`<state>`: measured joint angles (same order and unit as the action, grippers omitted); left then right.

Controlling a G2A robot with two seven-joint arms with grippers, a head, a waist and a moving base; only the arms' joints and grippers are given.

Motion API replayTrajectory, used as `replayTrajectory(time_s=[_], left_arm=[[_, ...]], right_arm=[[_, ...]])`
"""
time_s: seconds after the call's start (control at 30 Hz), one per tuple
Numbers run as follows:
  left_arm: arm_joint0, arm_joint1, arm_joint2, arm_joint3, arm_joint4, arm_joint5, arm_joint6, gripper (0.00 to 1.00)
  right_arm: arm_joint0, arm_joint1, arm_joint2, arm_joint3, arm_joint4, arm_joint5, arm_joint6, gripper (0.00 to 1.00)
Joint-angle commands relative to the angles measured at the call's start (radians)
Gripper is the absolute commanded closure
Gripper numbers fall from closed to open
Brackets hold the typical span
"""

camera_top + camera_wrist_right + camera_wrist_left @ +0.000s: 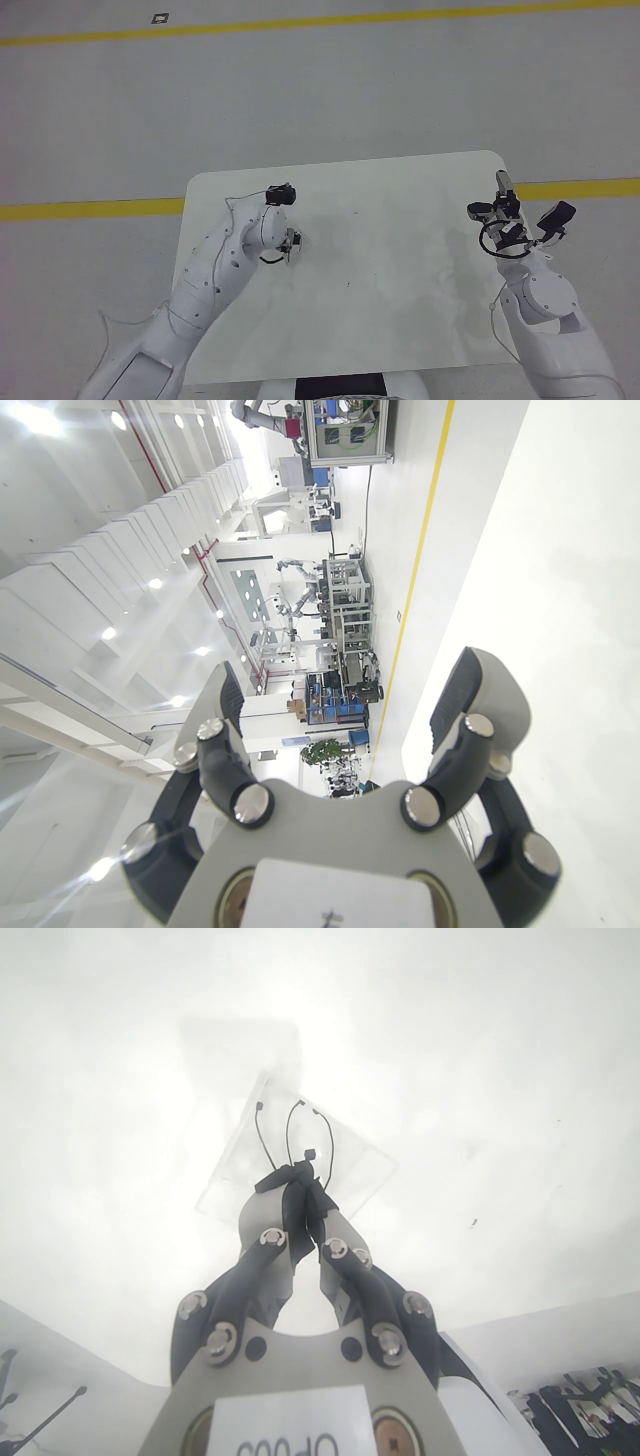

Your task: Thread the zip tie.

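The zip tie (309,1157) is black and thin, and it sits pinched at the very tip of the left gripper (301,1182). Only its small square head and a short bit of strap stick out past the black fingertips (270,1182). Those fingers are pressed right together on it, with no gap showing between them.

Just under the tie is a clear plastic tray (381,1164), flat on the white table (400,230) and turned cornerwise to the gripper. Three more black zip ties (288,1133) lie on the tray, their straps curving gently and their heads toward its far side. The gripper's tip is at the tray's near side, where those straps end.

From above, the left gripper (291,243) is low over the left half of the table, near the middle of that side.

The right gripper (347,665) is well apart from all this, by the table's right edge near the far corner (492,197). It is wide open, the two ribbed pads (450,695) far apart with nothing between them, and it points out across the room toward a yellow floor line (415,570).
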<state>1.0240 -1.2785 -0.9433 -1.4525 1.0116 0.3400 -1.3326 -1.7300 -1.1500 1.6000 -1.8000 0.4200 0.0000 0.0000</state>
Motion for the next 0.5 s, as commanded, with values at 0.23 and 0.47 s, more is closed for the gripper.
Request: replayTrajectory(time_s=[0.23,0.47], left_arm=[[0.120,0.025,-0.099,-0.203,0.081,0.000,-0.034,1.00],[0.164,0.032,-0.136,-0.281,0.071,-0.004,-0.026,1.00]], right_arm=[[0.000,0.000,0.000,0.000,0.000,0.000,0.000,0.00],[0.000,0.000,0.000,0.000,0.000,0.000,0.000,0.00]])
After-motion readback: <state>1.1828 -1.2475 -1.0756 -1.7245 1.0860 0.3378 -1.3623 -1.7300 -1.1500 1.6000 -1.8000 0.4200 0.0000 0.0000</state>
